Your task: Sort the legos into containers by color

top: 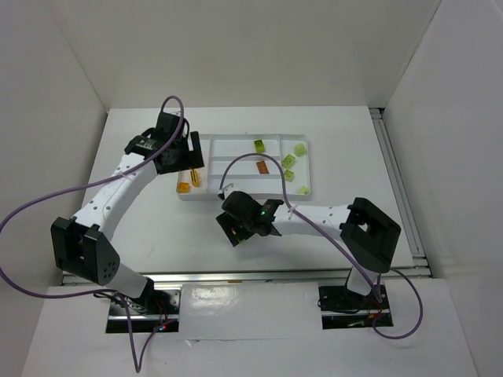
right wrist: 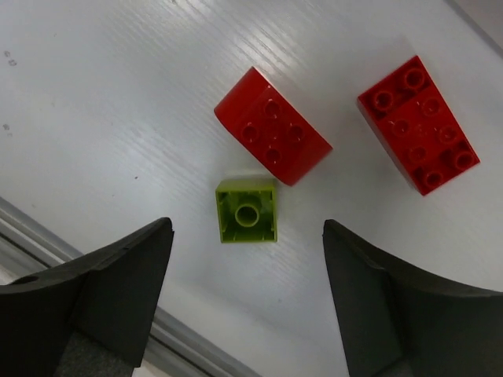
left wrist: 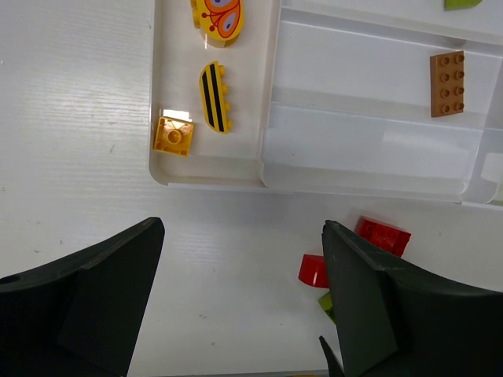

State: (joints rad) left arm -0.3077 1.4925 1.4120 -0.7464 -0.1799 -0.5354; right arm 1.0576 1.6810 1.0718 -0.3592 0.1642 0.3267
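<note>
A lime-green brick (right wrist: 246, 210) lies underside up on the table (right wrist: 118, 94), just beside a rounded red brick (right wrist: 273, 126) and near a longer red brick (right wrist: 418, 126), all outside the white divided tray (left wrist: 212, 182). The right claw (right wrist: 246, 271) is spread open above the green brick, grasping nothing. Three yellow pieces (left wrist: 213, 96) lie in the tray's left end compartment and a brown brick (left wrist: 447, 83) in a middle one, while the left claw (left wrist: 242, 259) hangs released over the left end compartment.

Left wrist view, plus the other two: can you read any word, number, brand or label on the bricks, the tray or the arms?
No readable text in any view.
yellow oval piece: an orange butterfly picture, no letters.
yellow striped piece: black stripes only.
red rounded brick and brown brick: any marks on the studs are too small to read.
white tray: no label visible.
</note>
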